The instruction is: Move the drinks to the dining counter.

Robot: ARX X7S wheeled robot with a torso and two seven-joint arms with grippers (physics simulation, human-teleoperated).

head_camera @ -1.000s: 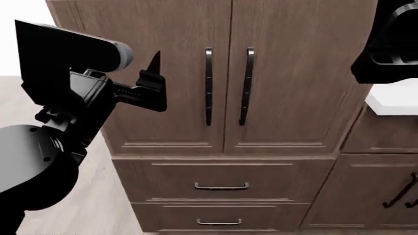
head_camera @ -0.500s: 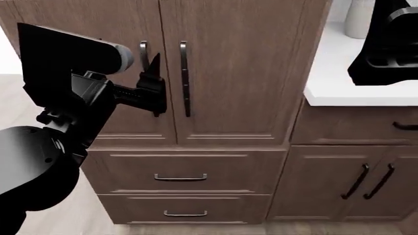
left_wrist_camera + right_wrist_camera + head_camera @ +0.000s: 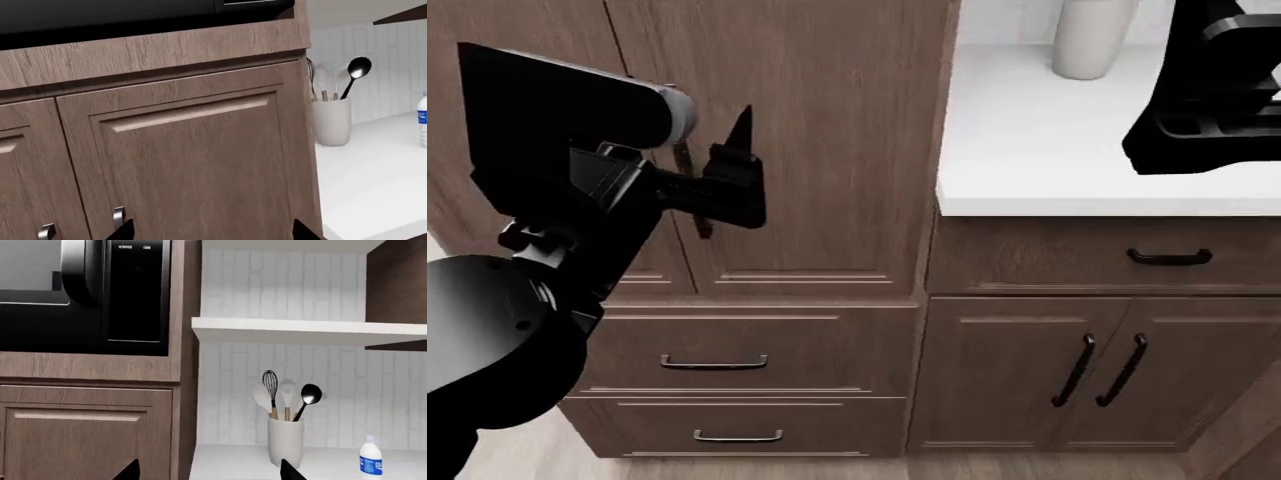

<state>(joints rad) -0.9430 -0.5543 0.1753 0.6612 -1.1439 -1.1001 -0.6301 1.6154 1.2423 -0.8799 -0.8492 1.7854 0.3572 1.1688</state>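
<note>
- We face a white worktop (image 3: pixel 1054 150) beside a tall brown wood cabinet (image 3: pixel 814 140).
- The clear plastic bottle (image 3: pixel 371 458) stands on the worktop near its back wall, apart from the utensil crock (image 3: pixel 285 440).
- Our left gripper (image 3: pixel 208 231) and right gripper (image 3: pixel 208 471) both have fingers apart, holding nothing.

A home kitchen is shown. Brown wood cabinets (image 3: pixel 787 150) with dark bar handles are fitted from floor upward, with drawers (image 3: pixel 747 350) below. A black built-in oven (image 3: pixel 87 295) is set into the tall unit. A white surface (image 3: pixel 1054 140) is backed by white tile (image 3: pixel 280 290) and topped by a white shelf (image 3: pixel 307 331). A crock (image 3: pixel 285 441) of utensils (whisk, spoons) and a bottle (image 3: pixel 371 456) are seen on it.
</note>
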